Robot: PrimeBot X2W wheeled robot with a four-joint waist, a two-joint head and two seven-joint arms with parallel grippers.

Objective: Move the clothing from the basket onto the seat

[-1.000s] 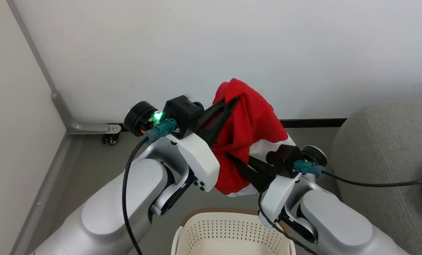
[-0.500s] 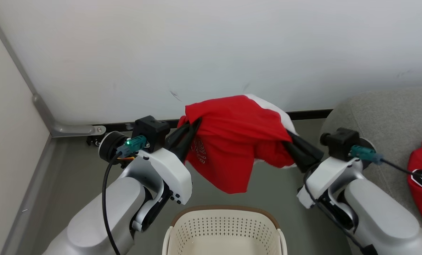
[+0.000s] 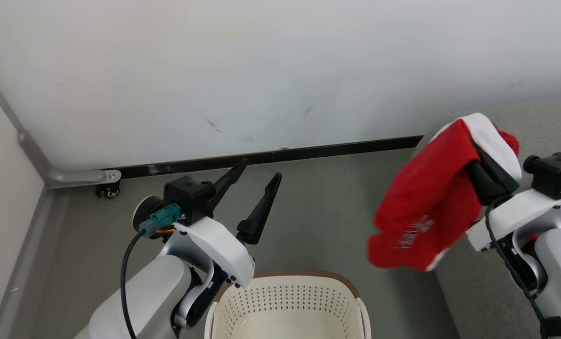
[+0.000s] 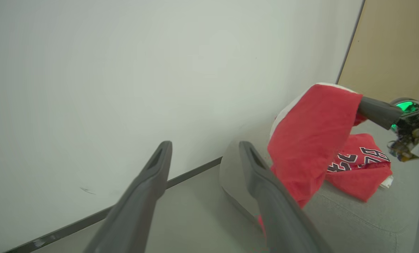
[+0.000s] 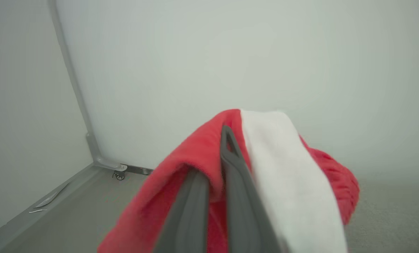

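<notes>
One red garment [image 3: 426, 207] with white trim hangs from my right gripper [image 5: 218, 158], which is shut on its fabric. It dangles above the left edge of the grey seat [image 3: 473, 301], to the right of the basket. A second red garment [image 4: 360, 168] with black-and-white lettering lies on the seat [image 4: 353, 214]. My left gripper [image 3: 261, 168] stands open and holds nothing, above the floor behind the cream basket [image 3: 285, 301]. The part of the basket in the head view holds no cloth.
A white wall with a dark skirting strip [image 3: 271, 154] runs behind the floor. A metal corner post with a small caster [image 3: 107, 190] stands at the left. A tan panel [image 4: 392, 45] rises beyond the seat.
My left gripper has let go of the red garment and opened. The right arm has swung the garment to the right, over the seat's edge. The head view has turned as well.
</notes>
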